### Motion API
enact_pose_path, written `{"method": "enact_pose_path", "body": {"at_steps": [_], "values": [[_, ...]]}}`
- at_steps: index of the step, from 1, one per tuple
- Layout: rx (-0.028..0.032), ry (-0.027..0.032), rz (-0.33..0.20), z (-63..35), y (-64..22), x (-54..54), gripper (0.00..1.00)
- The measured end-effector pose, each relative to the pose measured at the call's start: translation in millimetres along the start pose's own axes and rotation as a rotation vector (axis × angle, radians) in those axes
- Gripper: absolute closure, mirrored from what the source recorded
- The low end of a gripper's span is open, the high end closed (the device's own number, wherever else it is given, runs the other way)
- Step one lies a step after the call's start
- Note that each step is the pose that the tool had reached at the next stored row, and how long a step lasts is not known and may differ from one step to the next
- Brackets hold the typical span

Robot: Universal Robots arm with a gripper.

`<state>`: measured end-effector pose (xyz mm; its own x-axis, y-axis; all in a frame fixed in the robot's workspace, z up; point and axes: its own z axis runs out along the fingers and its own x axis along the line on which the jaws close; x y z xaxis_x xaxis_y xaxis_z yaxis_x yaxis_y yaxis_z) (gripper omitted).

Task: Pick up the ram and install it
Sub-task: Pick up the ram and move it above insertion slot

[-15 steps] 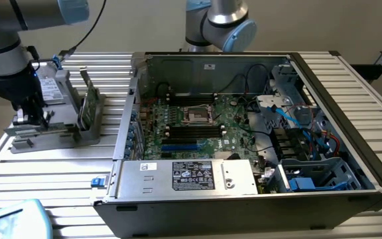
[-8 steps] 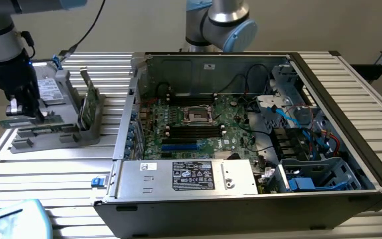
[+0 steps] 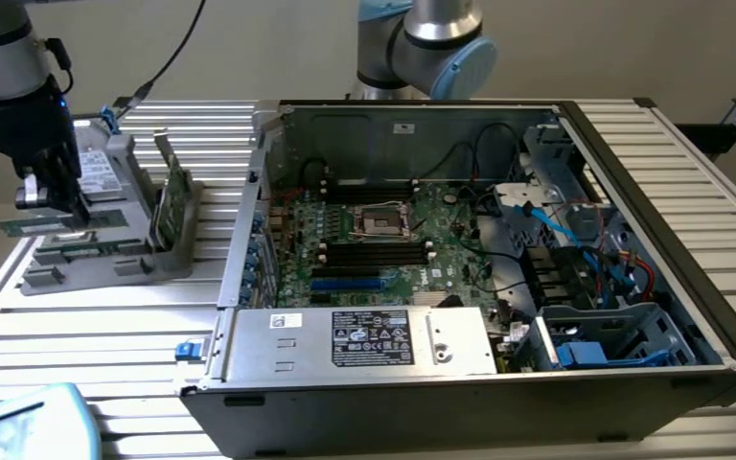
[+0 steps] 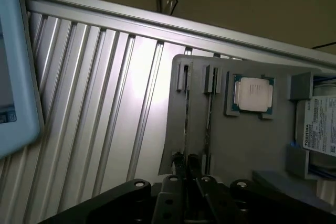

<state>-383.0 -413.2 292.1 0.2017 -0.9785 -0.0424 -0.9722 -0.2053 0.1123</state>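
The ram (image 3: 34,227) lies level, its long axis running from 9 to 3 o'clock in the exterior view. It sits over the grey holder (image 3: 100,261), at 9 o'clock from the open computer case (image 3: 675,192). The gripper (image 3: 72,218) has its fingers drawn nearly together, pinching the stick near its middle.

My gripper (image 3: 68,216) over the tray (image 3: 112,259), ram (image 3: 23,228) between my jaws; computer case (image 3: 406,412) at the exterior view's right (one table (image 3: 87,335) beneath).
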Motion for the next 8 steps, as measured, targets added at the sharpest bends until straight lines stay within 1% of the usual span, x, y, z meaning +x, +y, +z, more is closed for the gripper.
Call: {"method": "enact_pose_path", "body": {"at_steps": [3,5,7,8], "values": [[-0.0023,-0.0016,0.0,-13.7,-7.5,1.4,0.86],[-0.0054,-0.0036,0.0,-21.3,-12.9,2.5,0.86],[-0.0099,-0.0049,0.0,-28.2,-17.8,3.8,0.86],[-0.0132,-0.0056,0.0,-31.6,-20.1,4.6,0.86]]}}
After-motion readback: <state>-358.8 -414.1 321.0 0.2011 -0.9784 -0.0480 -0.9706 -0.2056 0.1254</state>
